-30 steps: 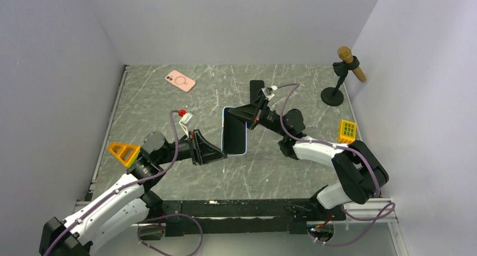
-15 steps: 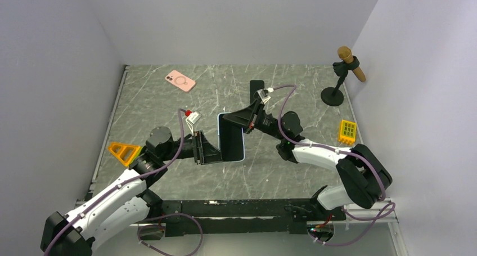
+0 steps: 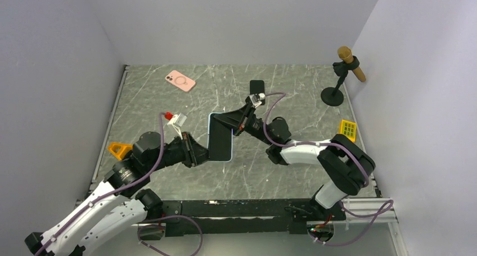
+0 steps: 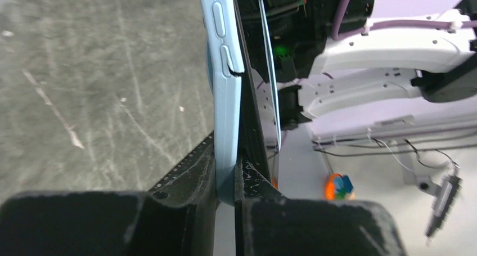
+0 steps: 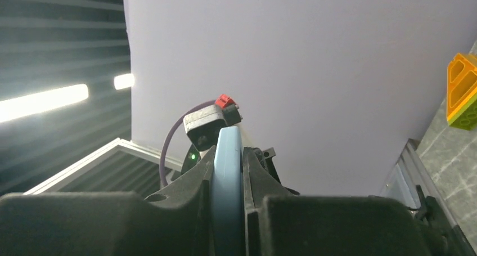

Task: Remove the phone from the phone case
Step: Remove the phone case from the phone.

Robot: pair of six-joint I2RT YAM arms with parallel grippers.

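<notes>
The phone in its light blue case (image 3: 220, 138) hangs above the middle of the table, dark screen up, held at both ends. My left gripper (image 3: 198, 152) is shut on its near-left edge. In the left wrist view (image 4: 229, 171) the blue case (image 4: 225, 98) and the dark phone front (image 4: 250, 115) stand edge-on between the fingers. My right gripper (image 3: 229, 121) is shut on the far-right corner. In the right wrist view (image 5: 228, 177) the blue case edge (image 5: 227, 155) is clamped between both fingers. I cannot tell whether the phone has come loose from the case.
A pink phone case (image 3: 180, 80) lies at the back left. A black device (image 3: 257, 87) lies at the back centre. A microphone on a stand (image 3: 340, 76) is at the back right, a yellow grid block (image 3: 348, 130) at the right, and an orange triangle block (image 3: 119, 150) at the left.
Both grippers have carried the cased phone to the left and slightly nearer. The left arm has pulled back to the left and the right arm has stretched after it.
</notes>
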